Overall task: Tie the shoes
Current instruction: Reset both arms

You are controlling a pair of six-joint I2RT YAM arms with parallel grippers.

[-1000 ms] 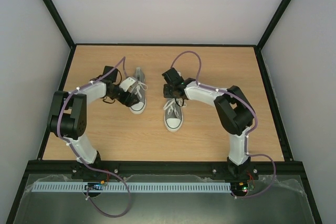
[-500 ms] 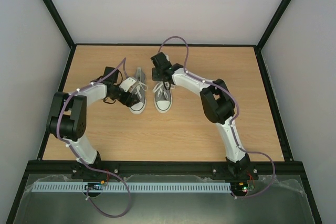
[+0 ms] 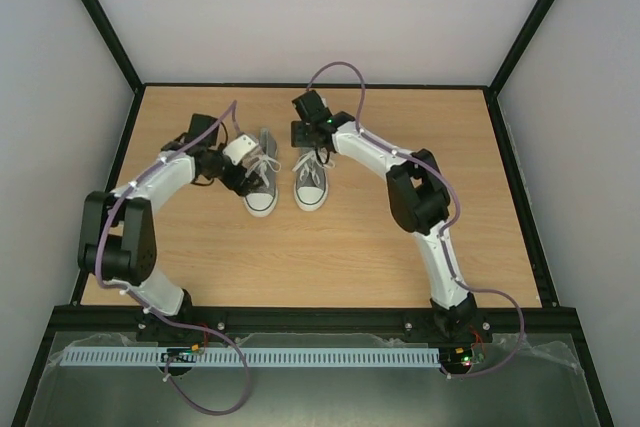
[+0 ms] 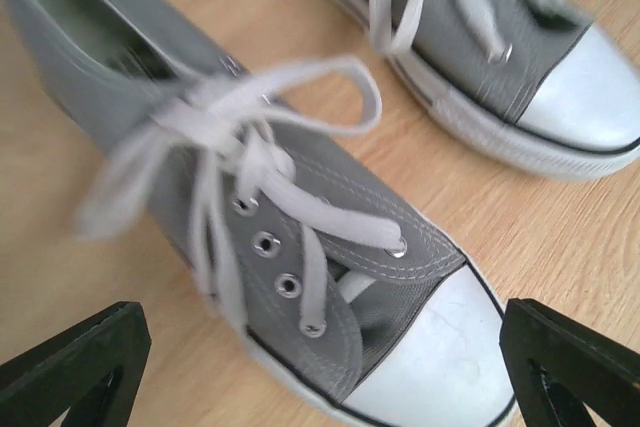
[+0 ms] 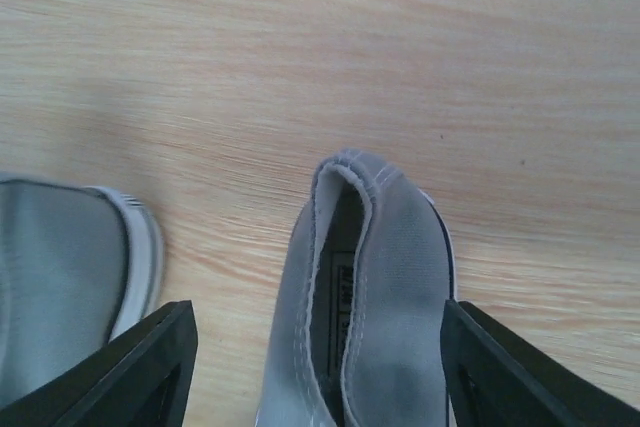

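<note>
The left shoe [image 3: 262, 182] and right shoe [image 3: 310, 182] stand side by side, just apart, at the far middle of the table [image 3: 400, 247], a pale wood-grain laminate, with their toes toward the near edge. Both uppers are grey woven canvas with pale double stitching. The soles are smooth white rubber edged by a thin dark line, and each has a rounded white toe cap [image 4: 440, 347]. The laces [image 4: 340, 222] are flat, white and slack, one loop lying loose over the left shoe's tongue; they run through small metal eyelets [image 4: 265, 243]. The left claw [image 4: 320, 377] is spread wide, its black wedge fingers [image 4: 75, 367] on either side of the left shoe's toe, gripping nothing. The right claw [image 5: 320, 367] also stands open, straddling the right shoe's heel with gaps on both sides. Inside that heel I see a dark printed label [image 5: 340, 272], too blurred to read.
</note>
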